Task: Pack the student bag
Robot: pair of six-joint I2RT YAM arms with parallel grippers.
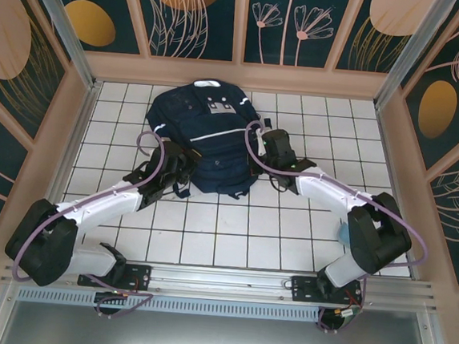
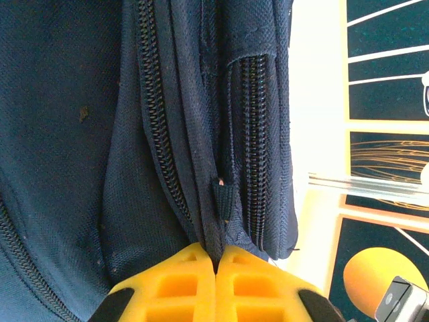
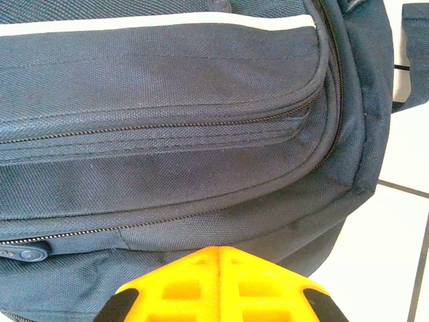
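Note:
The student bag (image 1: 204, 142) is a navy-blue backpack with a thin white stripe (image 1: 217, 135), lying flat on the white tiled table (image 1: 232, 229). My left gripper (image 1: 183, 168) is at the bag's near-left edge. In the left wrist view the left gripper (image 2: 218, 258) is shut on a fold of the bag's fabric (image 2: 213, 231), between two closed zip lines (image 2: 253, 141). My right gripper (image 1: 265, 147) is at the bag's right side. Seen from the right wrist, its yellow fingers (image 3: 220, 249) meet with no gap, tips against the bag's side panel (image 3: 167, 201) just below a closed zip.
A zip pull (image 3: 23, 253) lies at the left of the right wrist view. Tall wood-framed walls (image 1: 238, 74) enclose the table at the back and on both sides. Bare tiles (image 1: 225, 220) lie between the bag and the arm bases.

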